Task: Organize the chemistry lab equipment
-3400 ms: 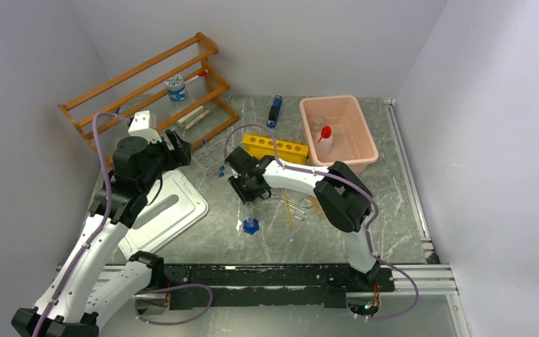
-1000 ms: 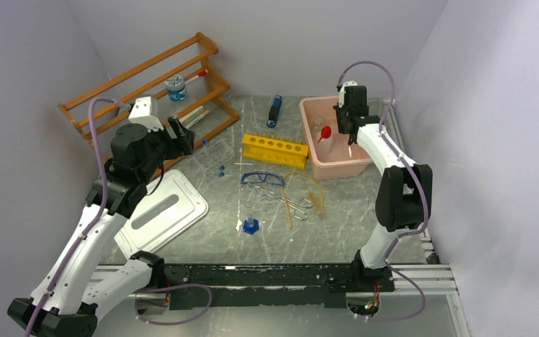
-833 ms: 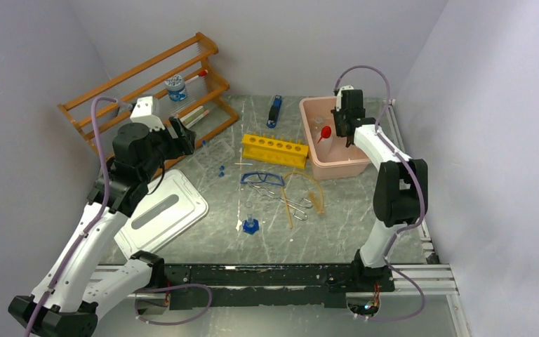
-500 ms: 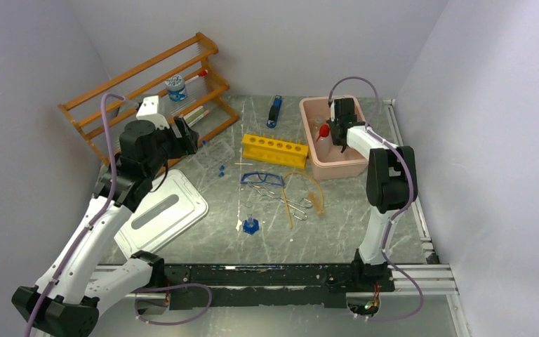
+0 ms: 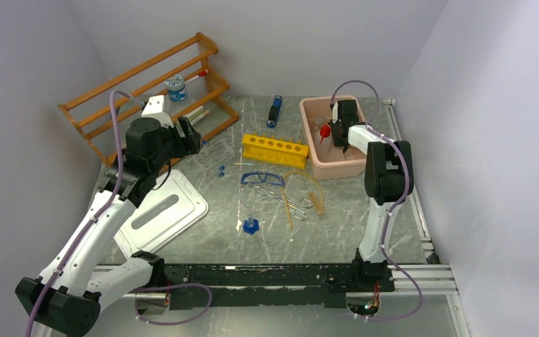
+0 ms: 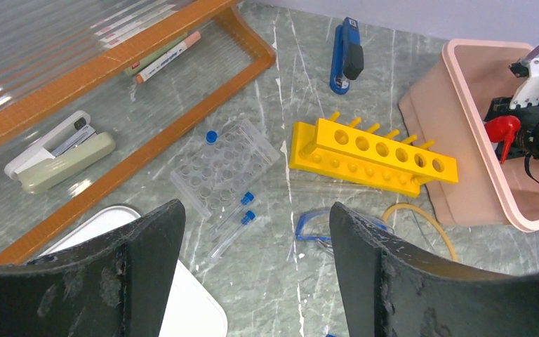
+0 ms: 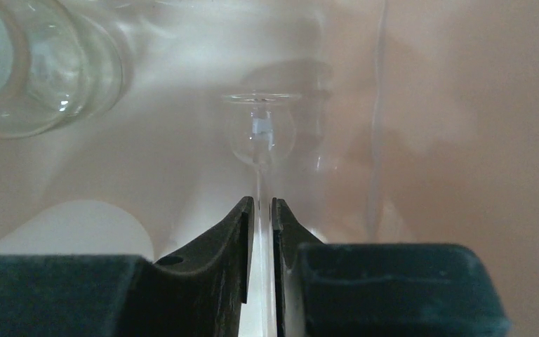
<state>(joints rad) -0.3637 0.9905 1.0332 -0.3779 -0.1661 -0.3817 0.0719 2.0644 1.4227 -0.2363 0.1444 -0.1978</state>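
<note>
My right gripper (image 5: 342,140) reaches down inside the pink bin (image 5: 337,100), next to the red-capped squeeze bottle (image 5: 324,133). In the right wrist view its jaws (image 7: 262,203) are shut on the thin stem of a clear glass piece (image 7: 260,133) with a round end. My left gripper (image 5: 189,137) hovers open and empty above the blue-capped tubes (image 6: 233,221). On the table lie the blue-framed goggles (image 5: 262,178), metal tongs (image 5: 288,202), yellowish tubing (image 5: 316,193) and the small blue-capped vial (image 5: 250,225).
A yellow tube rack (image 5: 275,149) stands beside the bin. A wooden shelf rack (image 5: 140,70) fills the back left, a white tray (image 5: 161,210) lies front left. A clear well plate (image 6: 224,165), a blue stapler (image 5: 274,110) and a beige stapler (image 6: 56,154) are nearby. Clear glassware (image 7: 14,70) sits in the bin.
My right gripper has moved from over the middle of the table into the bin, and the clear glass piece is now between its jaws. The left arm has shifted slightly toward the back right.
</note>
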